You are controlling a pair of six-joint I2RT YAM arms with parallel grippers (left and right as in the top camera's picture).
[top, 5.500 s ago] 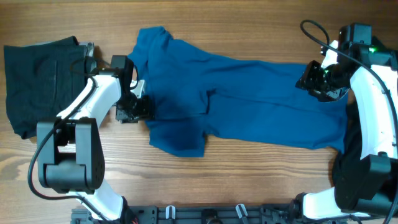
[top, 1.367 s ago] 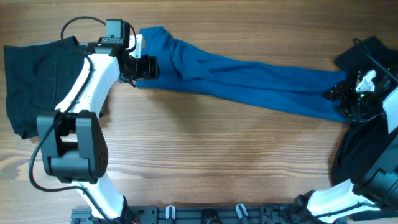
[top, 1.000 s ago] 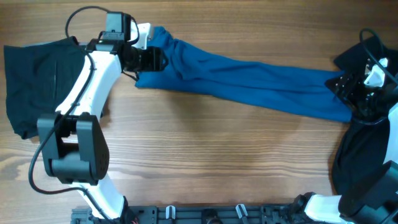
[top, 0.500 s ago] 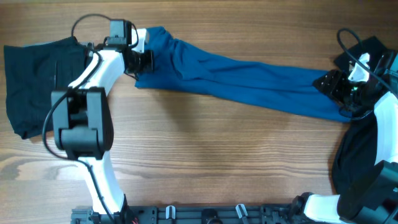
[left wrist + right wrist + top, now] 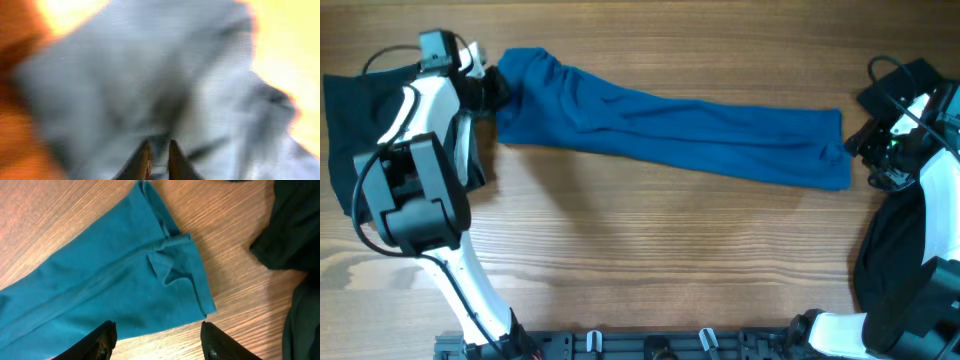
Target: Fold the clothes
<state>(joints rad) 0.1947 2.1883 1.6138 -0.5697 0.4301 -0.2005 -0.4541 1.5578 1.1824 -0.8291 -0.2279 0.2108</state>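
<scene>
One blue shirt (image 5: 670, 125) lies on the wooden table (image 5: 650, 270), drawn out into a long narrow band. It runs from the upper left down toward the right side. The left end is bunched and creased. The right end lies flat and ends in a square edge.

Left gripper (image 5: 492, 90): sits at the bunched left end of the shirt, touching it. The left wrist view is badly blurred. It does show the two fingers (image 5: 145, 162) nearly together with only a thin slit between them. Cloth fills almost the whole frame right up to the tips. Reading: pinched closed on the shirt's fabric.

Right gripper (image 5: 865, 152): sits just beside the right end of the shirt in the overhead view, with no contact visible. In the right wrist view its fingers (image 5: 102, 342) stand wide apart and hold nothing. The shirt's right end lies below them, with a small tucked fold near the hem.

Other clothes:
- The left black garment (image 5: 345, 150) lies at the table's left edge, partly under the left arm.
- The right black garment (image 5: 890, 250) lies along the right edge by the right arm. It is near the shirt's end but apart from it.
</scene>
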